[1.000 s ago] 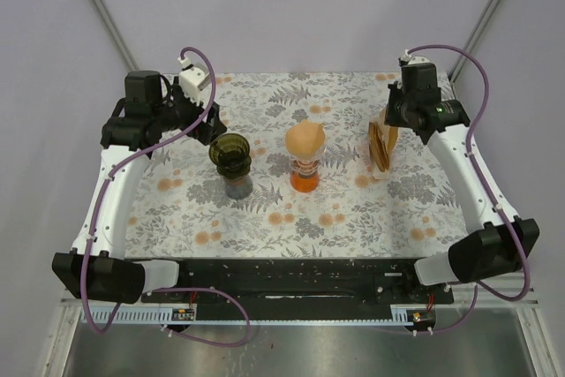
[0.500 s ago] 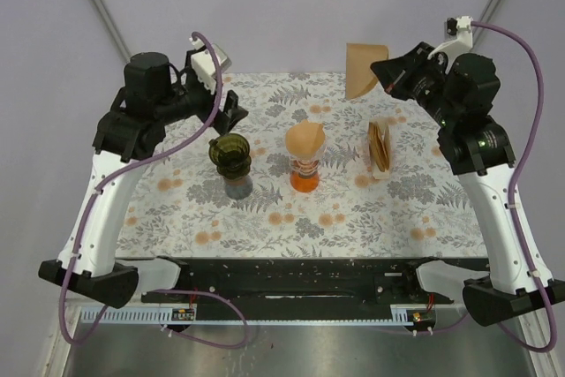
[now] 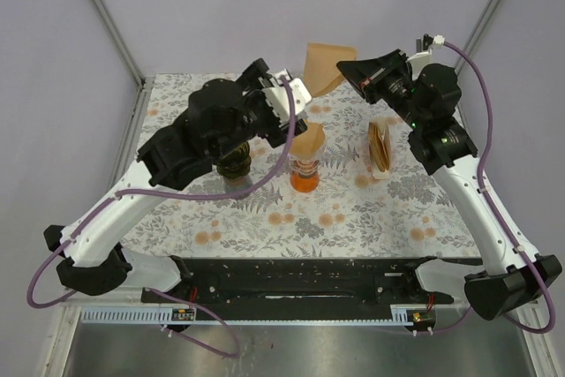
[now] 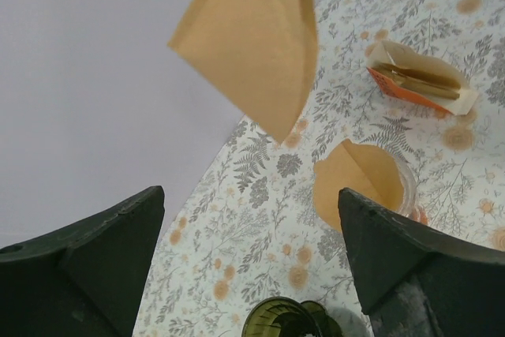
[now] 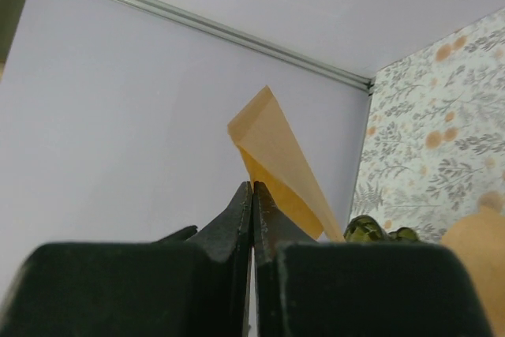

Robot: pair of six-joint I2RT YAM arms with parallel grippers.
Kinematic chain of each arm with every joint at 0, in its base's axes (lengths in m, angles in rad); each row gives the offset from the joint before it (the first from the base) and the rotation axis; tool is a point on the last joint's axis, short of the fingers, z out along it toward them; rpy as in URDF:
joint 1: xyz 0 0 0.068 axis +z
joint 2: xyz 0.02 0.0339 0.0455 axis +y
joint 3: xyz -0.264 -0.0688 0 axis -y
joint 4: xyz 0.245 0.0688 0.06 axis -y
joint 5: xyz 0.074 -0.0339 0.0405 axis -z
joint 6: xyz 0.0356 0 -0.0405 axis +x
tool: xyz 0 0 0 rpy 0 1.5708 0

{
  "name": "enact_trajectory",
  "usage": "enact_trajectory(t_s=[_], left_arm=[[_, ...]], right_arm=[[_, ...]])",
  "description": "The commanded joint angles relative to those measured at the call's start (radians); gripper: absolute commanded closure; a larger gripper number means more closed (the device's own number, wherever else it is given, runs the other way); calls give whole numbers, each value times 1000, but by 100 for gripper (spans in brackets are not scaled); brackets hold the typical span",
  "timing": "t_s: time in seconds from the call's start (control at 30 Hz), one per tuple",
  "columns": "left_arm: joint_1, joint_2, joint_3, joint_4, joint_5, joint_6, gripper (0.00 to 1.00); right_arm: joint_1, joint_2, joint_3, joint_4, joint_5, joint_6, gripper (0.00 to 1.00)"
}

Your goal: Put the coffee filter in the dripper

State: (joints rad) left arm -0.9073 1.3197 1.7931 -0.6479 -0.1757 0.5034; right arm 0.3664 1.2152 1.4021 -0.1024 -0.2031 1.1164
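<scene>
Above the floral surface (image 3: 353, 209), the right claw (image 5: 252, 195) pinches a coffee filter (image 3: 325, 66) at twelve o'clock of the orange dripper (image 3: 305, 178) (already lined); the left claw (image 4: 248, 195) gapes wide.

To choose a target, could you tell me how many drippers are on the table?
2: a dark green dripper left of centre, partly hidden by the left arm, and an orange dripper at centre, already holding a filter.
</scene>
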Motion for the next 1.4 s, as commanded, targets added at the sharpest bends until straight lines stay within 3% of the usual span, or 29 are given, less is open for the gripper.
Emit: enact_trajectory(t_s=[0.0,0.1,0.57,0.87,0.97,1.2,1.37], left_arm=[[-71,-2,-27,177,-220,100,9],[-94,13,-43,209,-222,129,15],[-125,110,-49,243,-180,195,17],[-125,176,-26,292,-220,224,29],[-125,187,-41,330,-255,254,36],[-128,177,-92,399,-323,304,64],[-125,161,-123,392,-329,294,97]], right_arm=[[26,-23,-47,147,-4,193,100],[32,-31,-78,165,1,229,100],[48,-62,-193,254,1,324,100],[49,-60,-238,300,-35,373,100],[49,-66,-249,308,-38,382,100],[49,-63,-264,325,-30,384,100],[49,-40,-250,336,-44,359,100]])
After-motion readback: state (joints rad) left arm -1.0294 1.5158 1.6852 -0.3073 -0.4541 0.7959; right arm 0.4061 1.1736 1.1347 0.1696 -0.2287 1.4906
